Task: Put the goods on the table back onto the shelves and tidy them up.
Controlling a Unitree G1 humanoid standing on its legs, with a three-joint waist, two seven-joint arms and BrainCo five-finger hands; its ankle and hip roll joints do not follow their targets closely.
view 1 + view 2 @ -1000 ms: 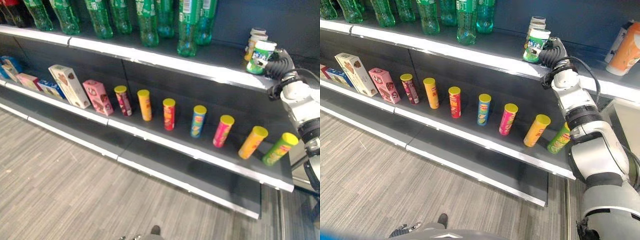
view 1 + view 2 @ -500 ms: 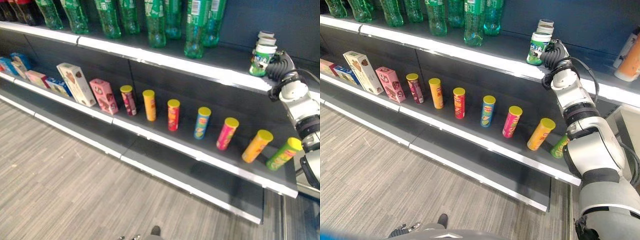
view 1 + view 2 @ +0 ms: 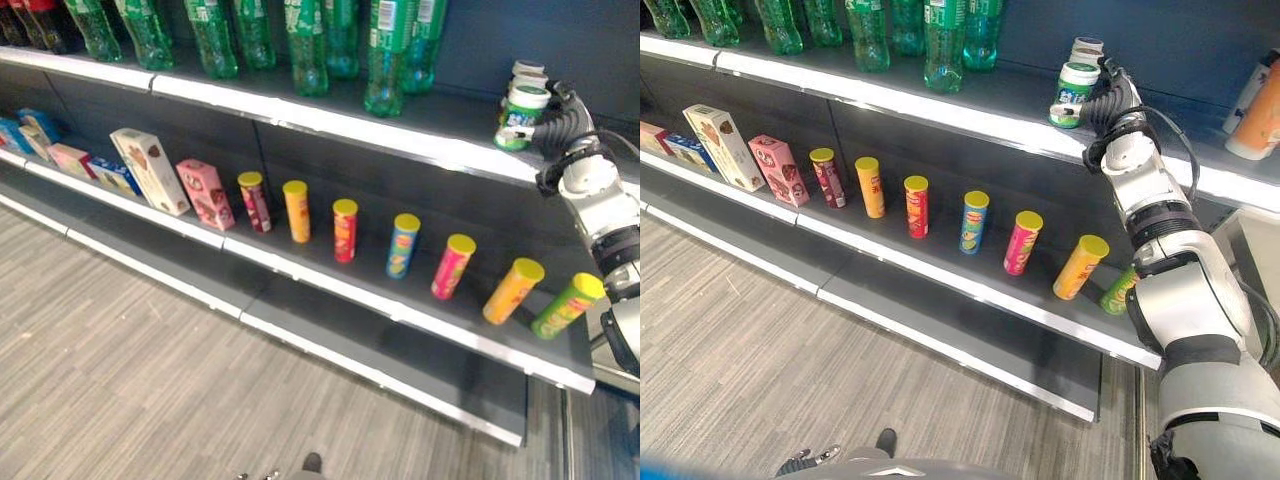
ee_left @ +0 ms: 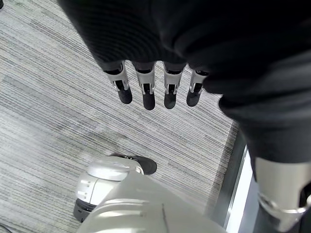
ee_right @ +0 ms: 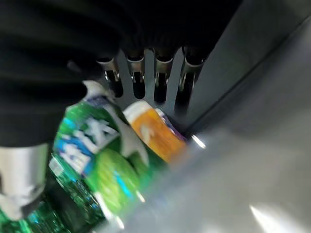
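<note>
A green and white can (image 3: 523,108) stands upright near the front edge of the top shelf (image 3: 430,145), in front of two similar cans (image 3: 527,70). My right hand (image 3: 1108,100) is right beside it on its right, at the same height. In the right wrist view its fingers (image 5: 138,80) reach straight past the green can (image 5: 92,145) toward an orange-labelled can (image 5: 150,131) and the shelf's dark back wall; they are not curled round the can. My left hand (image 4: 146,90) hangs open over the grey floor, holding nothing.
Green bottles (image 3: 300,45) line the top shelf to the left. The middle shelf carries a row of tube cans (image 3: 345,228) and some boxes (image 3: 150,170). An orange bottle (image 3: 1252,100) stands on the top shelf to the right.
The green and white can was tilted in my right hand a second ago and now stands upright on the shelf. The camera has shifted a little.
</note>
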